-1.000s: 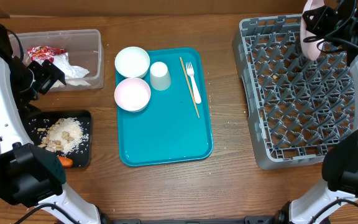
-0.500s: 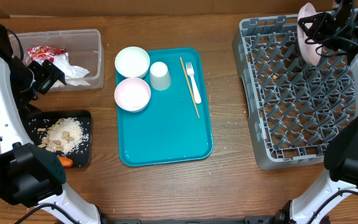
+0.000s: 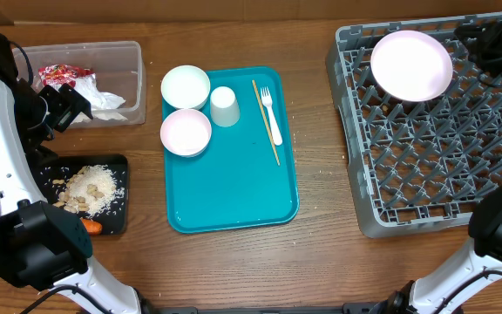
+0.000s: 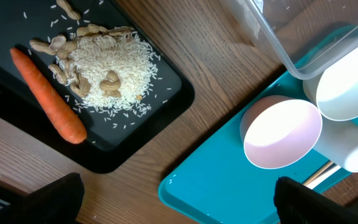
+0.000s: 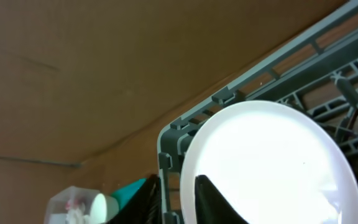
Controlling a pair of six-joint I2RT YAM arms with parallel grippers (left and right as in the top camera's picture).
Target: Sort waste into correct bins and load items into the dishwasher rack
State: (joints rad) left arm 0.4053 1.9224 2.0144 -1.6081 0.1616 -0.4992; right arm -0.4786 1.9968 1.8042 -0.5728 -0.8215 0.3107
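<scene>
1. Wooden desk (image 3: 321, 262) with a cardboard wall behind it. The grey rack (image 3: 425, 174) is on my right side.
2. The plate (image 3: 411, 64) lies face-up over the pegs at the rack's far-left corner, not slotted upright.
3. My right tool (image 5: 178, 205) sits just right of the plate. Its fingers (image 5: 211, 198) are clear of the rim and no longer pinch it.
4. My left tool (image 4: 179, 208) is spread wide and empty, above the edge of the black tray (image 4: 166, 118).
5. The bowls (image 3: 186, 132), cup (image 3: 224, 106), fork (image 3: 271, 113) and chopstick (image 3: 265, 122) are on the teal tray (image 3: 234, 192). They are well left of my right tool and nearer my left.
6. The fork and chopstick lie side by side, long axes running near-to-far, so my guess is a grip across them.
</scene>
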